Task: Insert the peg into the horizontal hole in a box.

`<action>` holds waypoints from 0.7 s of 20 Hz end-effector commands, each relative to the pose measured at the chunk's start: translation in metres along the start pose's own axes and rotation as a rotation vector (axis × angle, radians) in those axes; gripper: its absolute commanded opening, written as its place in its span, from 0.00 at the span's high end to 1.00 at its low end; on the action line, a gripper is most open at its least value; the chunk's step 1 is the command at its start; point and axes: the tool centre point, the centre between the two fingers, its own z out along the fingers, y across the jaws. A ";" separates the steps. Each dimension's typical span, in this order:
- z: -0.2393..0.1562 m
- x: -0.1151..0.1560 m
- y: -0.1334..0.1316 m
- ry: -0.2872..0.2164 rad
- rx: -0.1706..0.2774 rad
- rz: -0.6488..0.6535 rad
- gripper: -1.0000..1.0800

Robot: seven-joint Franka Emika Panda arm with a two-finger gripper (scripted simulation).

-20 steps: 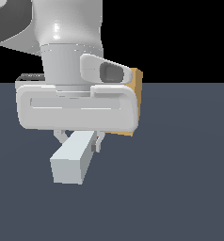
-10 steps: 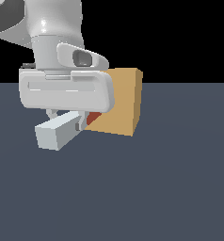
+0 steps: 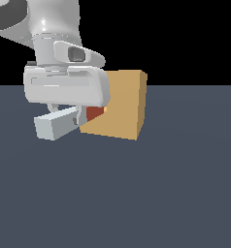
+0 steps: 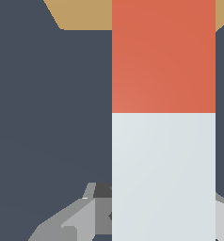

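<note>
Just above the dark worktop (image 3: 175,193), the fingers (image 3: 77,117) hold the peg (image 3: 64,122) level — red end at the box (image 3: 120,104), insertion apparently begun, hole hidden, pale half left outside.

The box (image 3: 118,104) sits on the floor (image 3: 175,193), toward the exterior view's right of the gripper (image 3: 77,117). The peg (image 3: 64,122) hangs crosswise under the gripper, off the floor, one end jutting to the exterior view's left, the other meeting the box's near face (the hole itself is hidden behind it).
</note>
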 end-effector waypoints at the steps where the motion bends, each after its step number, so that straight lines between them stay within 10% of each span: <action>1: -0.003 0.003 -0.001 0.001 -0.003 0.011 1.00; 14: -0.005 0.006 -0.001 0.003 -0.006 0.015 1.00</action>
